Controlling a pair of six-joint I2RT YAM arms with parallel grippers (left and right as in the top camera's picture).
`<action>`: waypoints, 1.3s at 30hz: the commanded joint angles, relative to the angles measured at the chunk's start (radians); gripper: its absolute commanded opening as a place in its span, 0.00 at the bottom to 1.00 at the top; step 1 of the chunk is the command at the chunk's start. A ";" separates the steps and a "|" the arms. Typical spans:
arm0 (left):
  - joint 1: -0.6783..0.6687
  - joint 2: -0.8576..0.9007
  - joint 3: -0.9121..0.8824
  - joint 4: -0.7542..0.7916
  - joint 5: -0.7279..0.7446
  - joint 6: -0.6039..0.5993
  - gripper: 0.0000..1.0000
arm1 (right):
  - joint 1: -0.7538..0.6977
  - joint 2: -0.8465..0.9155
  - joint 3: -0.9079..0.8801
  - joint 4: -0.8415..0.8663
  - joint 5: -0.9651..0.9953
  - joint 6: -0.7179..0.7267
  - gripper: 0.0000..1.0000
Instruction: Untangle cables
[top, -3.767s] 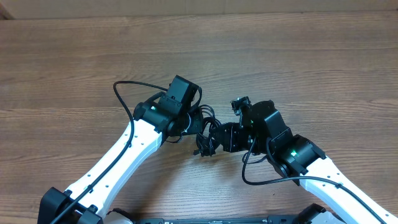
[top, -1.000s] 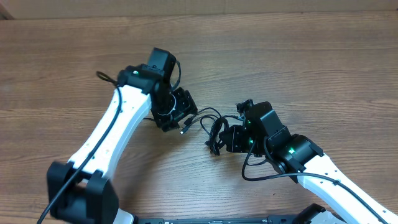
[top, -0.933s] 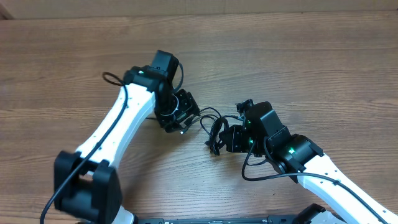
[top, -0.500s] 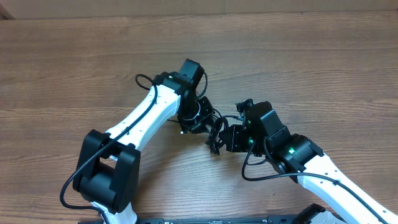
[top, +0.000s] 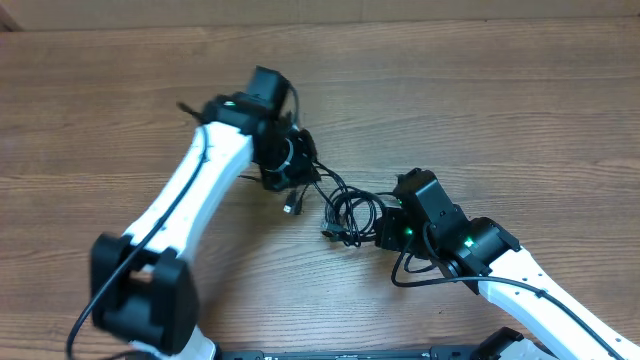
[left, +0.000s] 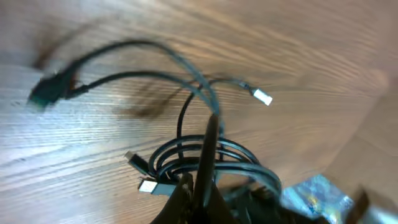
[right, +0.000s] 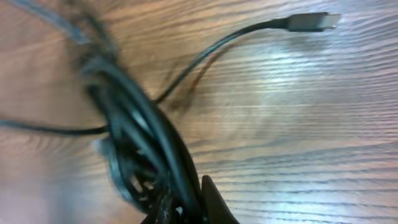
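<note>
Cables (top: 347, 212) spread between both grippers, at table (top: 520, 100) centre.
Left gripper (top: 295, 172), clamped on one strand, has drawn back up-left since half a second ago; right gripper (top: 382, 226) stays closed on the coil. Bundle now looser, though loops remain: separation is partial.

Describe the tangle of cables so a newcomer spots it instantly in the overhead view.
On the wooden table, find the gap between the left hand and right hand. The cables are the thin black loops strung there, small plug ends poking out, thinner than the robot wiring.
</note>
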 joint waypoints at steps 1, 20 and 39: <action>0.016 -0.104 0.037 0.009 0.091 0.178 0.04 | -0.003 -0.002 -0.005 -0.004 0.079 0.051 0.05; 0.415 -0.127 0.037 0.199 0.558 0.093 0.64 | -0.003 -0.002 -0.005 -0.023 0.085 0.052 0.05; 0.049 -0.117 0.037 -0.101 -0.050 0.067 0.93 | -0.003 -0.002 -0.005 -0.023 0.063 0.055 0.05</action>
